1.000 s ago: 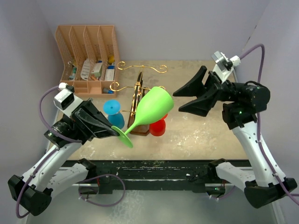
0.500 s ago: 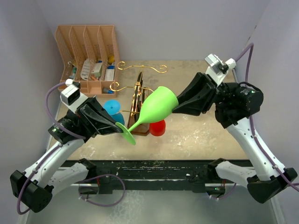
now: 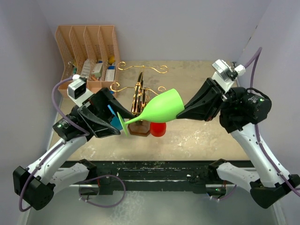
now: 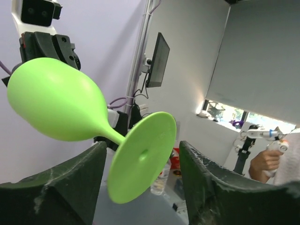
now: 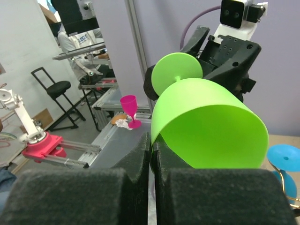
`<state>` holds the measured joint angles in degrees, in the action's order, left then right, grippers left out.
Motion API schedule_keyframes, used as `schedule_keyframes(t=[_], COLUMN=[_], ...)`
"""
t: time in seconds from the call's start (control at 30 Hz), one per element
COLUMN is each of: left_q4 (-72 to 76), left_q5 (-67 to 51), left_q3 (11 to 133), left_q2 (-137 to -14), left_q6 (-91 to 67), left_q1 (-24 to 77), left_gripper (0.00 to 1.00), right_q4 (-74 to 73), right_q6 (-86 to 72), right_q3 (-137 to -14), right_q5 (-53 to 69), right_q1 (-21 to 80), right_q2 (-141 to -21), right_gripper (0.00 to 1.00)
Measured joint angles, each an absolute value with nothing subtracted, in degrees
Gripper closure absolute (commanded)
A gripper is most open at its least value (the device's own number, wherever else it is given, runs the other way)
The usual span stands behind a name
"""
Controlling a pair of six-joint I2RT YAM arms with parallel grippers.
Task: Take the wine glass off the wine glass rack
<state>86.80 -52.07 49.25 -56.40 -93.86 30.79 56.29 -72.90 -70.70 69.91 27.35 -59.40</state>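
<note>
backing the open left gripper [image 3: 118, 121] off lets the right gripper [image 3: 181, 113], clamping the green wine glass [image 3: 161, 108], leave the wine glass rack [image 3: 139, 89].

Shows, from above, a peach slotted file organiser [image 3: 86, 44] at the upper left on a worn beige table [image 3: 206, 136], its compartments holding small bottles and packets, with a blue glass [image 3: 115, 121] left of centre, mostly hidden, and a red glass [image 3: 158, 129] just below centre. Takes in, through the right wrist view, a pink glass [image 5: 130, 108] on a bench left of centre and a black stool [image 5: 59, 88] farther left. Catches, in the left wrist view, a dark monitor [image 4: 158, 60] near the top centre and a person [image 4: 281, 164] at the lower right edge.
</note>
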Motion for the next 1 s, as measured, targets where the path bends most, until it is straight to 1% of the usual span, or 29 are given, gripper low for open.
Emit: schedule_keyframes(t=[0.03,0.07,0.17,0.27,0.37,0.53,0.57,0.63,0.7,0.8,0.9,1.0], left_q4=[86.59,86.52,86.54,86.28,83.88,68.23,64.25,56.73,48.31,31.42,11.81,-7.42], left_q5=[-51.92,-51.79,-51.68,-51.09,-50.24,-46.06,-45.28,-43.77,-42.57,-40.07,-34.02,-22.87], left_q3=[49.17,48.99,48.84,48.12,46.35,44.84,44.86,45.69,47.81,52.75,59.13,67.02], left_q2=[-56.8,-56.99,-56.71,-55.33,-52.71,-45.3,-44.1,-41.74,-40.82,-40.64,-40.64,-40.91], left_q6=[-94.06,-94.04,-93.91,-93.14,-90.37,-80.53,-78.19,-74.02,-69.97,-61.98,-53.34,-45.54], left_q1=[30.79,30.79,30.79,30.79,30.79,30.79,30.79,30.79,30.81,30.83,30.83,30.83], left_gripper=[0.23,0.2,0.17,0.16,0.18,0.26,0.27,0.33,0.45,0.55,0.57,0.56], right_q4=[55.94,55.31,52.07,43.86,31.88,10.83,6.74,-1.78,-9.28,-20.95,-30.22,-38.17], right_q6=[-72.69,-72.38,-70.43,-64.58,-56.23,-42.5,-40.1,-35.53,-31.88,-26.89,-23.42,-21.02], right_q3=[-70.59,-70.37,-70.08,-70.63,-74.72,-86.37,-88.9,-94.19,-98.87,-106.65,-111.57,-113.1], right_q5=[69.8,69.82,69.91,69.25,66.48,57.56,54.7,47.37,39.2,21.28,2.94,-13.8], right_q1=[27.33,27.29,27.27,27.27,27.27,27.31,27.31,27.31,27.31,27.33,27.33,27.31], right_q2=[-59.0,-58.5,-56.93,-54.5,-53.04,-52.29,-52.16,-52.16,-52.4,-54.26,-57.45,-61.32], right_gripper=[1.0,1.0,1.0,1.0,1.0,1.0,1.0,1.0,1.0,1.0,1.0,1.0])
